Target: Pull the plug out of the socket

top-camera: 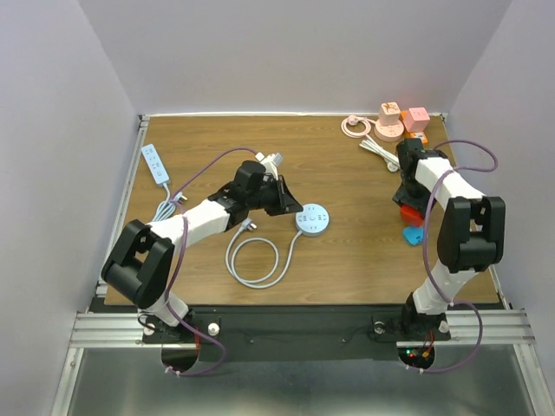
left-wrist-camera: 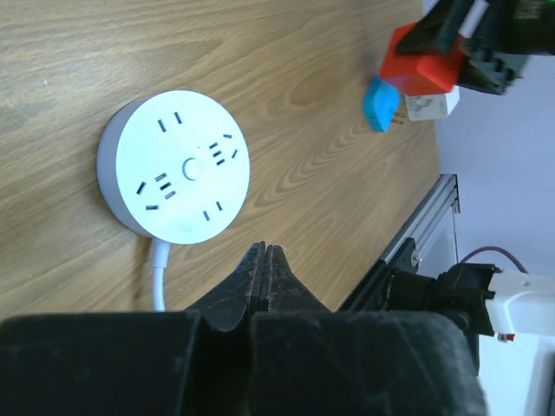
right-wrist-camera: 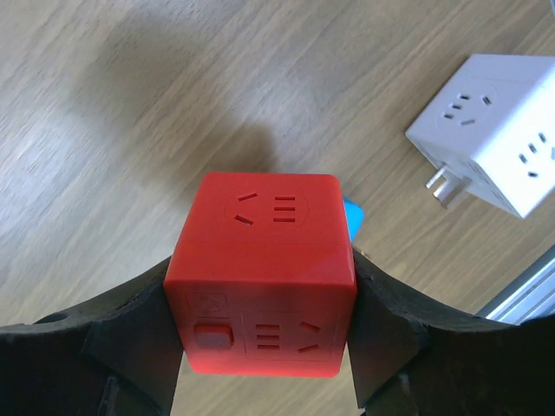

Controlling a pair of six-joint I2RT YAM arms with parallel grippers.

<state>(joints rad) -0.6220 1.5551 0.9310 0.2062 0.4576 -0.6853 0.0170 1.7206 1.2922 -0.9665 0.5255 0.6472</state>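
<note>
"Over at the right edge of the desk [top-camera: 347,269], the right hand [right-wrist-camera: 264,277] is clamped on that red cube socket [right-wrist-camera: 260,225]; see it?"

"Yes; one finger on each side; a blue plug [top-camera: 414,234] lies on the wood just beside it; whether they touch, I cannot tell."

"And the left hand [left-wrist-camera: 263,253]?"

"Closed on nothing, fingers pressed together; it hovers just beside the round white socket [left-wrist-camera: 178,165], whose white cable [top-camera: 229,258] loops toward the near edge."

"That white cube socket [right-wrist-camera: 494,139]?"

"Lying near the red one, prongs showing."
</note>
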